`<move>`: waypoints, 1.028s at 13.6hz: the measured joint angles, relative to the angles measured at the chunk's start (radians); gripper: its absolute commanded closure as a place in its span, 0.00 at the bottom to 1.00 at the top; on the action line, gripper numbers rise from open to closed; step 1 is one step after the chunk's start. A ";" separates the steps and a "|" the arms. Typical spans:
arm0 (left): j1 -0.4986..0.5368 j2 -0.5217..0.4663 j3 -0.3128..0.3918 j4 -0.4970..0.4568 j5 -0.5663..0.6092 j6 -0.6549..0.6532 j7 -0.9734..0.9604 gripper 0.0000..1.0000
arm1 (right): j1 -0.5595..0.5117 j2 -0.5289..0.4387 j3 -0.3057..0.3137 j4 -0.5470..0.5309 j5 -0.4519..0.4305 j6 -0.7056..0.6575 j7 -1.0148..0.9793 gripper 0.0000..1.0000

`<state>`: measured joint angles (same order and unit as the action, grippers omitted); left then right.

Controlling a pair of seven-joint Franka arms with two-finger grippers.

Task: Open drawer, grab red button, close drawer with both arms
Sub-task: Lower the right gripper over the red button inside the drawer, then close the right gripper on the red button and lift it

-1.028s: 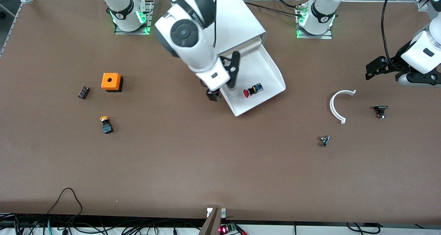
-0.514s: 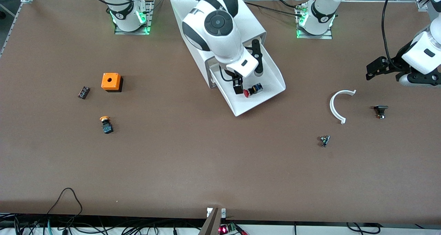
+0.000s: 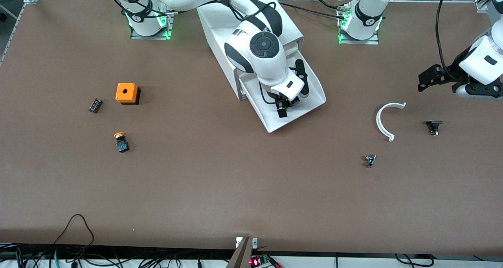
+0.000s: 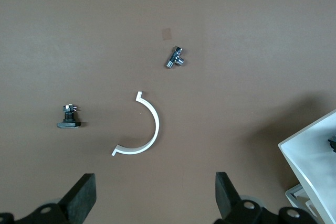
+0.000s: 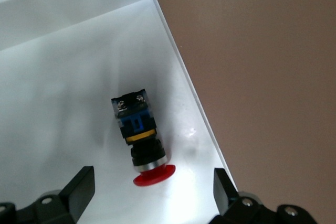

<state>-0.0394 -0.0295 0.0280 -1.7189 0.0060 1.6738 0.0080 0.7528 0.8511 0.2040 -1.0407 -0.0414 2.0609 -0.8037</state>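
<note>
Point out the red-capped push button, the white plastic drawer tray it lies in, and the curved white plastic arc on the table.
Red-capped push button (image 5: 137,132): right wrist view, blue-and-black body.
White plastic drawer tray (image 3: 314,88): front view, bare side wall.
Curved white plastic arc (image 4: 155,126): left wrist view, middle of the curve.

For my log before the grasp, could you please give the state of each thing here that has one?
drawer: pulled open from the cabinet.
button: lying on its side in the drawer, not held.
right gripper: open, over the button, fingers either side.
left gripper: open, waiting over the table's left-arm end.
</note>
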 measured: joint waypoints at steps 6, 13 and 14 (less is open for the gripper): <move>0.017 0.015 0.000 0.021 0.000 -0.003 0.000 0.00 | 0.090 0.034 -0.076 0.003 0.000 0.042 -0.001 0.05; 0.017 0.025 -0.002 0.036 0.000 -0.006 0.000 0.00 | 0.109 0.037 -0.093 0.003 -0.001 0.036 -0.001 0.44; 0.017 0.025 -0.002 0.036 0.000 -0.007 0.000 0.00 | 0.109 0.037 -0.097 0.003 -0.001 0.036 -0.001 0.50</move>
<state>-0.0226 -0.0047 0.0263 -1.6826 0.0060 1.6669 0.0079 0.8614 0.8882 0.1072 -1.0375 -0.0424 2.0969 -0.8049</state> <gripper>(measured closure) 0.000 0.352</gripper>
